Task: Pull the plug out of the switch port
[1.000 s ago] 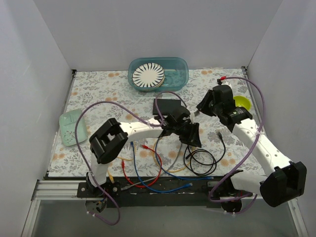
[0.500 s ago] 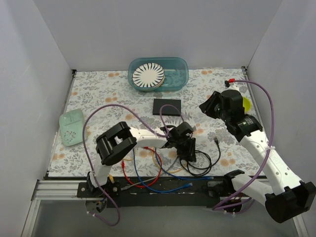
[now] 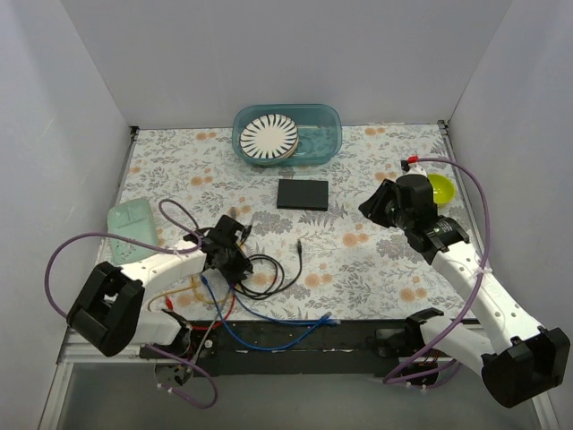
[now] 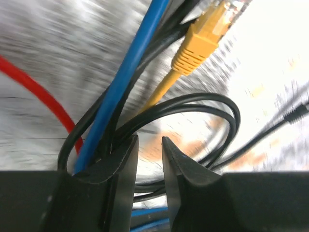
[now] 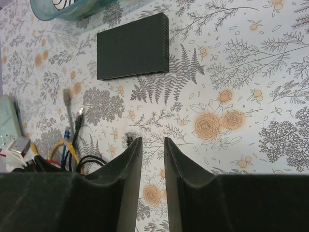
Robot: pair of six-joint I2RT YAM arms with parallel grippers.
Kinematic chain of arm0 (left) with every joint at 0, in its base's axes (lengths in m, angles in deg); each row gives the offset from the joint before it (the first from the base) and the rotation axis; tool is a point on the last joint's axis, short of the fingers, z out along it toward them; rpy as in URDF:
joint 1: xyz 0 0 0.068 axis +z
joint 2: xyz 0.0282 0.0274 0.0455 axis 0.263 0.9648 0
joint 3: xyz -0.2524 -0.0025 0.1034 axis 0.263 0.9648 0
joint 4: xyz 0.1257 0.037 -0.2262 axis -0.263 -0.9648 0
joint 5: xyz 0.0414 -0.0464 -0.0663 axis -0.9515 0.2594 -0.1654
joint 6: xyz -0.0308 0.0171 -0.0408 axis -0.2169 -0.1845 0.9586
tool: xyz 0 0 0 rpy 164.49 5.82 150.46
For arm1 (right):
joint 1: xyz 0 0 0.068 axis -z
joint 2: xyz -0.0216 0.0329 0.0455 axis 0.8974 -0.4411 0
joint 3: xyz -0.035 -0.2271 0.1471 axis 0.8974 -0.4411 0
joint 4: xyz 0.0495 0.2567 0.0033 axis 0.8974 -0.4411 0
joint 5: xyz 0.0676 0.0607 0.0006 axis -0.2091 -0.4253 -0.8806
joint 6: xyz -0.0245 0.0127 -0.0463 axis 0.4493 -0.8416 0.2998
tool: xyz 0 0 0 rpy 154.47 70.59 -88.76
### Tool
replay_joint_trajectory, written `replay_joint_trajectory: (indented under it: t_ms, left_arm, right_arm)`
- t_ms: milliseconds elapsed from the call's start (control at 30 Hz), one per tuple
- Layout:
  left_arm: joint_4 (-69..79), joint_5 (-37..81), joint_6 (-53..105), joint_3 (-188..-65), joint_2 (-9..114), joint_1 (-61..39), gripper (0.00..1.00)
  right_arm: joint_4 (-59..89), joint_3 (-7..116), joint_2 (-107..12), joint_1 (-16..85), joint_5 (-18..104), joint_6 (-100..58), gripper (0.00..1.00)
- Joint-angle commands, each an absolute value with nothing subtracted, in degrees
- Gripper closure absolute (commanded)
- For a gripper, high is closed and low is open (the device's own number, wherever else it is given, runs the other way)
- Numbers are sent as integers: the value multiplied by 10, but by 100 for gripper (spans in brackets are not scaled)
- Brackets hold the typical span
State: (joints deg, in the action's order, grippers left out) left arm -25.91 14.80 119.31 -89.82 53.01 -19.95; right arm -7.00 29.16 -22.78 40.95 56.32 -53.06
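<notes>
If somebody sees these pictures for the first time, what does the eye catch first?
First, the tangle of coloured cables at the near left, with the left arm's fingers among them. Then the black-and-white striped plate in the teal tub at the far edge, and the dark switch lying alone mid-table, no cable visibly attached.

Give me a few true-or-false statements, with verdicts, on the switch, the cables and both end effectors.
1. No cable reaches the switch. True.
2. The striped plate lies on the bare tablecloth. False: it sits in the teal bin.
3. The right end effector grips a cable. False: nothing is between its fingers.
4. The left end effector is down among the tangled cables. True.
</notes>
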Motion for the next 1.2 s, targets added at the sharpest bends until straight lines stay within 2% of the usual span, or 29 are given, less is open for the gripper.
replay_joint_trajectory:
  t_ms: [0, 267, 433, 533, 633, 800, 933, 1033, 1167]
  left_arm:
    - [-429, 7, 1191, -899, 505, -86, 73]
    - [-506, 21, 1204, -969, 534, 178, 75]
    - [-449, 55, 1153, -1067, 499, 201, 78]
    - [-387, 176, 1096, -1110, 513, 175, 76]
    - [-325, 205, 1100, -1126, 510, 88, 73]
    - [-168, 259, 1090, -1129, 522, -118, 70]
    - [-192, 327, 1025, -1177, 643, -262, 73]
    - [-220, 278, 1041, -1170, 702, -280, 79]
    - [-208, 225, 1084, -1160, 695, -223, 79]
  right_arm:
    - [-42, 284, -226, 411, 545, -533, 68]
    - [-42, 285, -246, 408, 535, -521, 68]
    - [-42, 288, -248, 402, 543, -510, 68]
    - [-33, 289, -255, 400, 531, -504, 68]
    - [-21, 285, -270, 400, 520, -502, 68]
    - [-7, 294, -299, 400, 514, -499, 69]
    - [-12, 308, -322, 400, 527, -494, 69]
    - [-4, 309, -342, 402, 526, -499, 69]
    - [8, 307, -377, 411, 531, -505, 69]
